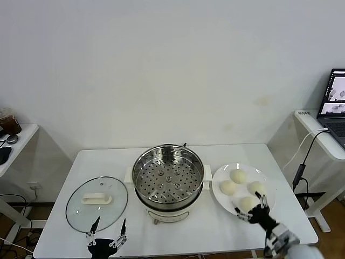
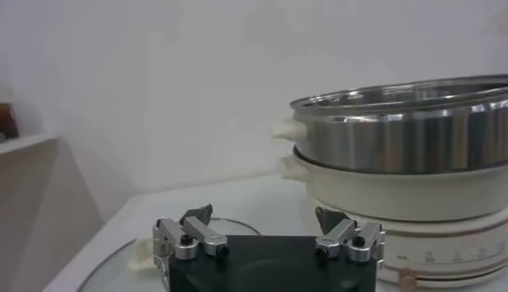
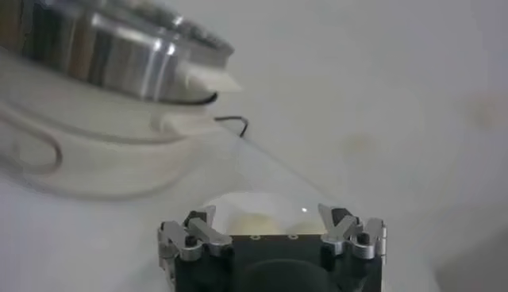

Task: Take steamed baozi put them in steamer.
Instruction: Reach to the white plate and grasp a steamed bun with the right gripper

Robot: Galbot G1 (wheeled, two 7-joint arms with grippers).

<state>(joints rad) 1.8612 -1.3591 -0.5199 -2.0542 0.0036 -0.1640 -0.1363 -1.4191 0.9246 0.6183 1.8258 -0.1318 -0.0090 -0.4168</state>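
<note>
Four cream-white baozi lie on a flat white plate at the right: one at the back, one at the left, one at the right, one at the front. The steel steamer with its perforated tray stands mid-table on a white base, with nothing in it; it also shows in the left wrist view and the right wrist view. My right gripper is open well above the table, in front of the plate. My left gripper is open, raised at the front left edge.
A round glass lid with a white handle lies left of the steamer, just behind my left gripper. A side desk with a laptop and a hanging cable stands at the right. Another small table is at the far left.
</note>
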